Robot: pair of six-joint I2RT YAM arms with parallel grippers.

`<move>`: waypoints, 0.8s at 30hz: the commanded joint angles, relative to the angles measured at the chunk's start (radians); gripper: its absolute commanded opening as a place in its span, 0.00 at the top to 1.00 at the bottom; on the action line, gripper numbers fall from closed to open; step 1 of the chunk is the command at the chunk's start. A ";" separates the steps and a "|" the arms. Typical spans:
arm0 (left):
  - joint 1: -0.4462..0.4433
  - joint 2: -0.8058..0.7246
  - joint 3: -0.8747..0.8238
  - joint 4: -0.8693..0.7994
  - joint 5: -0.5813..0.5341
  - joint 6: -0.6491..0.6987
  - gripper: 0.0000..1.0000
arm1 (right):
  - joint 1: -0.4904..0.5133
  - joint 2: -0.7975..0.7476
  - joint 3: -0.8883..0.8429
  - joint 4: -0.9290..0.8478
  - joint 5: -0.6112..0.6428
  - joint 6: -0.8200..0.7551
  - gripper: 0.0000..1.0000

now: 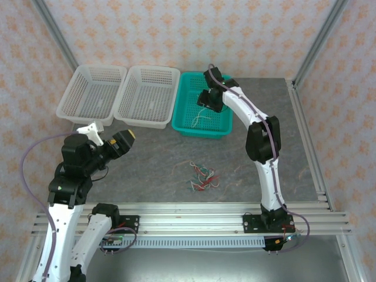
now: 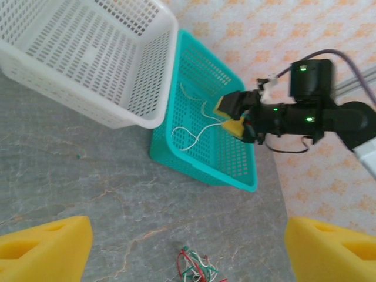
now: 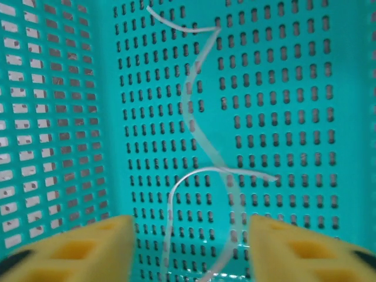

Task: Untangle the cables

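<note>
Two white baskets [image 1: 94,94] stand at the upper left of the overhead frame. Below them, at left, the left hand [image 1: 126,138] hangs above the bench [image 1: 147,164], fingers spread wide, holding nothing. Lower centre: a tangle of red, green and cream cables [image 1: 201,176] lies on the bench. Upper centre: a teal basket [image 1: 200,130] contains one loose cream cable [image 1: 198,119]. The right hand [image 1: 208,101] hovers over it, fingers apart, empty.

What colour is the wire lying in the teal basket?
The wire is cream-white; the right wrist view shows it best.
</note>
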 commanded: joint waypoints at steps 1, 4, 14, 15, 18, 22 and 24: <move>-0.006 0.047 0.003 -0.056 -0.020 0.039 0.14 | -0.005 -0.137 0.047 -0.059 0.080 -0.012 0.30; -0.009 0.064 -0.006 -0.042 -0.006 0.028 0.15 | -0.010 -0.223 0.081 -0.106 0.100 -0.035 0.29; -0.252 0.109 -0.137 0.113 -0.104 -0.111 0.21 | -0.011 -0.768 -0.383 -0.091 0.043 -0.204 0.29; -0.298 0.133 -0.148 0.135 -0.126 -0.123 0.21 | -0.011 -0.840 -0.470 -0.083 0.024 -0.203 0.29; -0.445 0.227 -0.153 0.185 -0.213 -0.141 0.22 | -0.009 -1.006 -0.684 -0.085 -0.040 -0.169 0.29; -0.602 0.384 -0.133 0.262 -0.267 -0.169 0.23 | 0.011 -1.144 -0.921 -0.083 -0.105 -0.030 0.31; -0.669 0.451 -0.129 0.312 -0.281 -0.187 0.25 | 0.049 -1.181 -1.042 -0.045 -0.136 0.026 0.32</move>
